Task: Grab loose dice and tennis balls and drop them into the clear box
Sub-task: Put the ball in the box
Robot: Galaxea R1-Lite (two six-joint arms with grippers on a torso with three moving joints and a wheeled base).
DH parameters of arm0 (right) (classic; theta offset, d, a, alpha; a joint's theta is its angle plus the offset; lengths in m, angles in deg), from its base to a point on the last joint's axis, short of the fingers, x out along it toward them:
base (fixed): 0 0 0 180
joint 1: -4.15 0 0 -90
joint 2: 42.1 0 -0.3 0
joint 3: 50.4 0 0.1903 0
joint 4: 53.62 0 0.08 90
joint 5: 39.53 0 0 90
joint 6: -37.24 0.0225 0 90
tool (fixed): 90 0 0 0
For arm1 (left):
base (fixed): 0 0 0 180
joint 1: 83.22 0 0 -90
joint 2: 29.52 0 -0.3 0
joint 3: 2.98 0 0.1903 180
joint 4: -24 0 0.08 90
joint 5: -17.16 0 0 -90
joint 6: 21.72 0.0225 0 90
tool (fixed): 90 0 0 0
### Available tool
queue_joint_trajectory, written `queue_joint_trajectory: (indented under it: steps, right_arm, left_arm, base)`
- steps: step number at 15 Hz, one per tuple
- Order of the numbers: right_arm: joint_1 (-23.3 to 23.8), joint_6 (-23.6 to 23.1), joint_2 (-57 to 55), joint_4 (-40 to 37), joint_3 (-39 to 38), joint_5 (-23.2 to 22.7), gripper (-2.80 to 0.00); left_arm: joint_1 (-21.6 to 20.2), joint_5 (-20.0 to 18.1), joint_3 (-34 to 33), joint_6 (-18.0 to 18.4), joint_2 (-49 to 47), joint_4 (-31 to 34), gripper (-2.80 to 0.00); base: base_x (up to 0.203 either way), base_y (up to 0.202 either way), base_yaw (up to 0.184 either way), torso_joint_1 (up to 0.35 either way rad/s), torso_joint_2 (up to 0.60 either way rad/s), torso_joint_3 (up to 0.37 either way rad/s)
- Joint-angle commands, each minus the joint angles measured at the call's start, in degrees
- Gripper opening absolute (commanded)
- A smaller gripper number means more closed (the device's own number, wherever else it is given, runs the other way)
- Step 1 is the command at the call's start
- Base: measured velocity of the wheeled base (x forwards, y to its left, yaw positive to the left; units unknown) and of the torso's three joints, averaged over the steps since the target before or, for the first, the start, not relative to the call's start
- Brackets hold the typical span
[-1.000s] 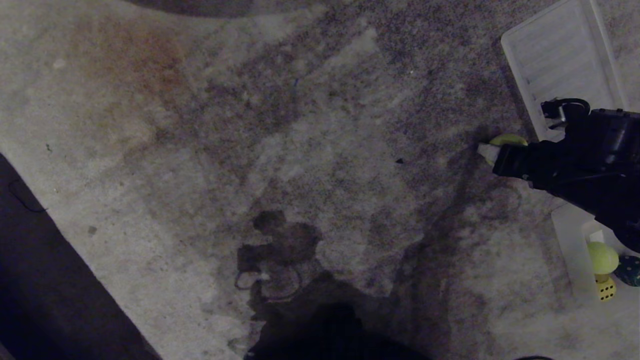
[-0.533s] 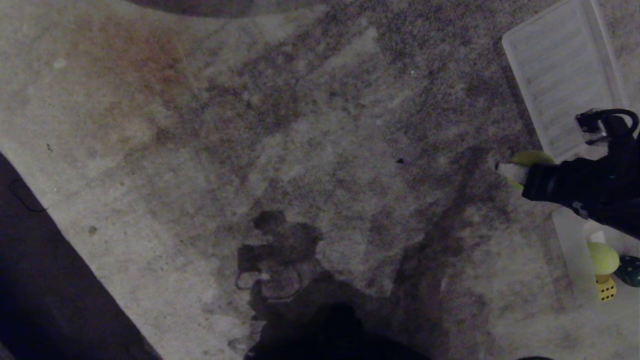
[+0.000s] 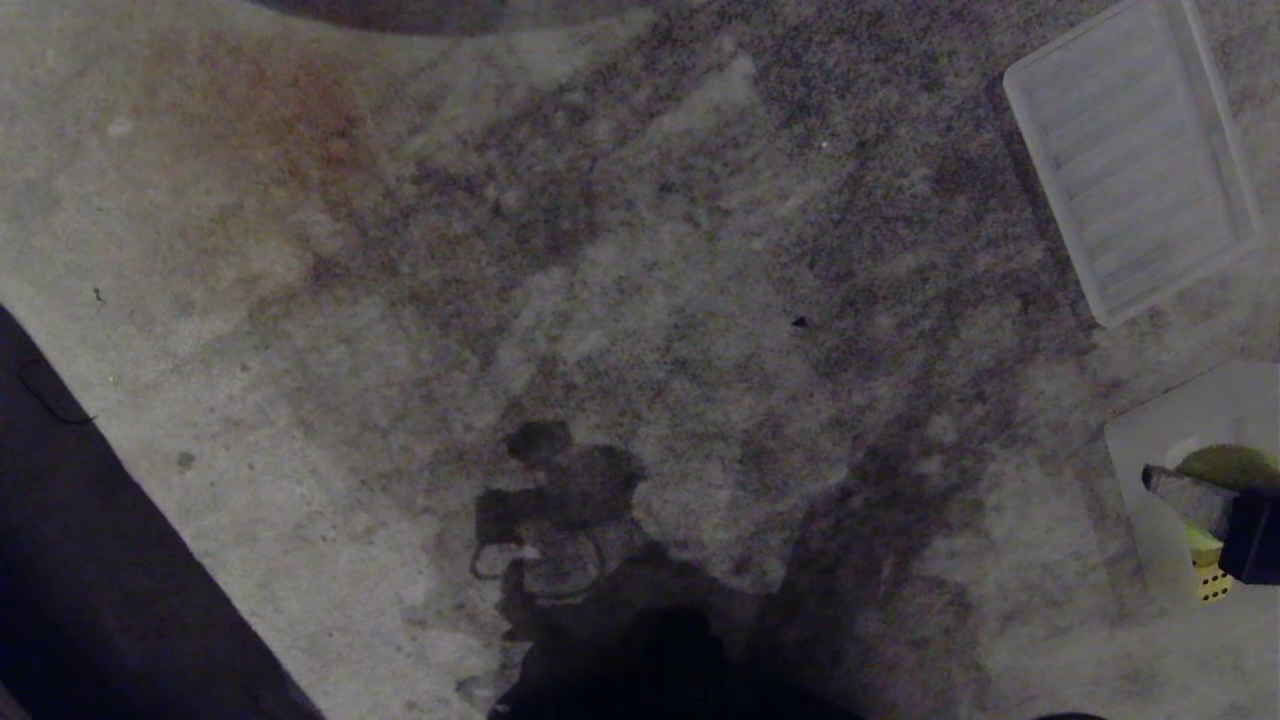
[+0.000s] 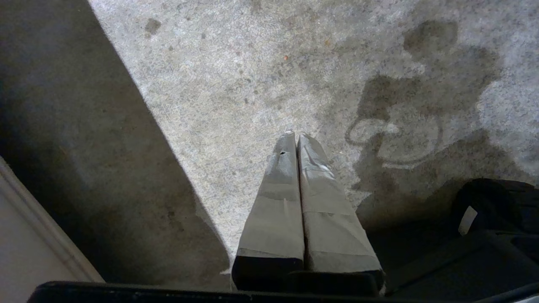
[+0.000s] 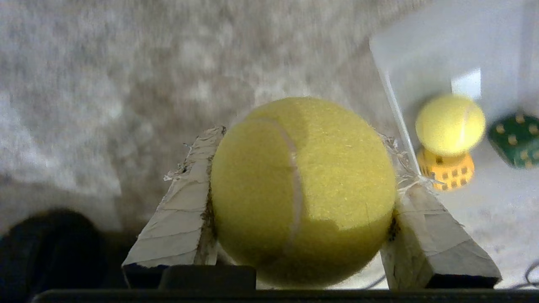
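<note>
At three o'clock, the right gripper [image 5: 303, 198] clamps a ball [image 5: 303, 189] beside the box [image 5: 421, 63], already holding another ball [image 5: 450, 124], yellow die [image 5: 448, 170], green die [image 5: 516, 139]; release remains. Left gripper [image 4: 297, 136] closed, parked.

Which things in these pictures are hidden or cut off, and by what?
- Clear box: head view, its right part cut by the picture's edge.
- Right hand: head view, mostly outside the edge.
- Yellow die: right wrist view, top covered by second tennis ball.
- Green die: cut by the edge.
</note>
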State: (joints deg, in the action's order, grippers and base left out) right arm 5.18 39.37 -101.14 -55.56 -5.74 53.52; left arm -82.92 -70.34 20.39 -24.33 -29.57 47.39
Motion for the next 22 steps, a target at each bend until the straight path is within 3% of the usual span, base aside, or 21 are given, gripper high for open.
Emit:
queue_joint_trajectory:
  steps: [1, 7, 10, 13, 17, 22]
  right_arm:
    - [1.1, 0.1, 4.9, 0.0, -3.3, 0.2, -2.80]
    - [0.7, -0.2, 16.2, -1.5, -12.5, -0.5, -2.80]
    - [0.5, -0.8, 27.9, -14.0, -13.7, -1.2, -2.80]
    - [0.6, -0.9, 38.1, -20.4, -16.6, -1.6, -2.80]
    - [-0.1, -1.5, 48.1, -21.8, -21.0, -3.3, -2.80]
    - [-1.8, -1.0, 57.7, -22.2, -21.0, -3.3, -2.80]
  left_arm:
    - [0.0, 0.0, -0.1, 0.0, 0.0, 0.0, -2.80]
    - [0.0, 0.0, -0.1, 0.0, 0.0, 0.1, -2.80]
    - [0.1, 0.0, -0.1, 0.0, 0.0, 0.0, -2.80]
    - [0.0, 0.0, -0.1, 0.0, 0.0, 0.0, -2.80]
    - [0.0, 0.0, -0.1, 0.0, 0.0, 0.0, -2.80]
    - [0.0, 0.0, -0.1, 0.0, 0.0, 0.0, -2.80]
  base:
    - [0.000, 0.000, 0.000, 0.000, 0.00, 0.000]
    - [0.000, 0.000, 0.000, 0.000, 0.00, 0.000]
    - [0.000, 0.000, 0.000, 0.000, 0.00, 0.000]
    - [0.000, 0.000, 0.000, 0.000, 0.00, 0.000]
    - [0.000, 0.000, 0.000, 0.000, 0.00, 0.000]
    - [0.000, 0.000, 0.000, 0.000, 0.00, 0.000]
